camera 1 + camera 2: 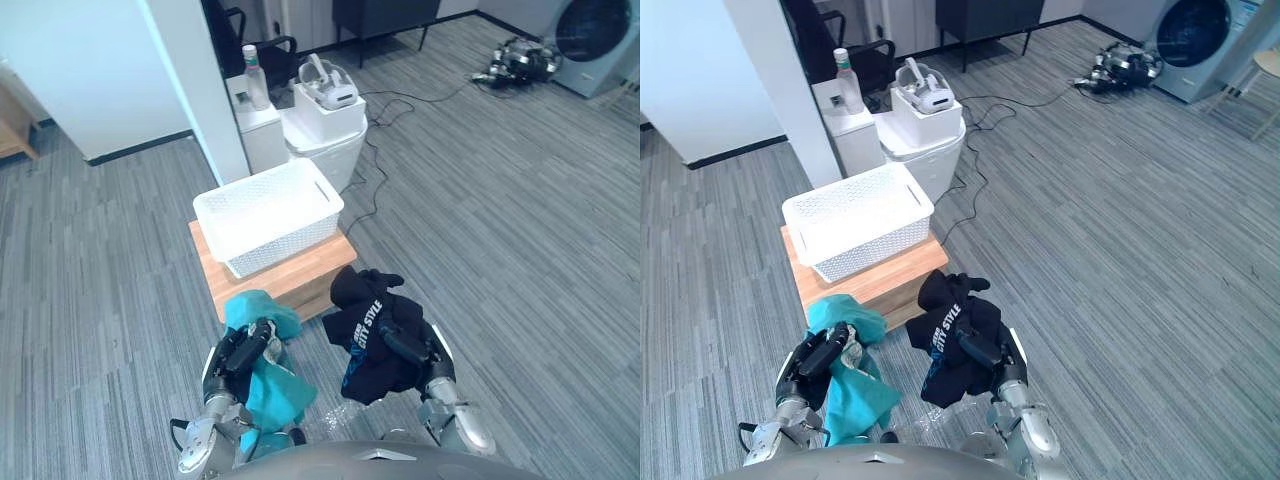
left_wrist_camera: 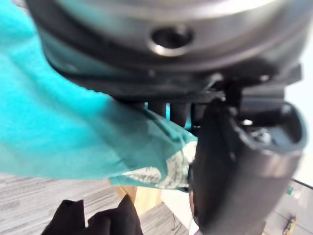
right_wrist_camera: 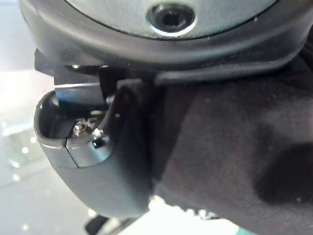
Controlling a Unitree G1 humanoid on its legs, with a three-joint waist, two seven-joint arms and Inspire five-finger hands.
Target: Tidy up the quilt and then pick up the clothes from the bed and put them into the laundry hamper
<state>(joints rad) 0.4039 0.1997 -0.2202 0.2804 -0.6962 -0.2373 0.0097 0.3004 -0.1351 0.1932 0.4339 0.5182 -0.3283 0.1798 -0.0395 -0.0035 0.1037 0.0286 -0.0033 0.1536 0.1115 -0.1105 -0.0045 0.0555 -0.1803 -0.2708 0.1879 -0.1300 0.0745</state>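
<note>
The teal cloth is in the left hand. The fingers are curled round it, and it hangs down from the hand in a bunch. The black cloth is in the right hand. Those fingers are curled round it too, and it is all scrunched up.

Both cloths are up in the air, low and close to the robot, side by side. The basket is just past them. It is white and has nothing in it. It sits on a wood stand on the grey floor.

I think the clothes are picked up and this is the step of bringing them to the basket. Next, the hands need to go up and forward until they are over the rim. Then the fingers can open so the cloths drop in. A hanging end may catch on the rim, so the hands should go high enough.
</note>
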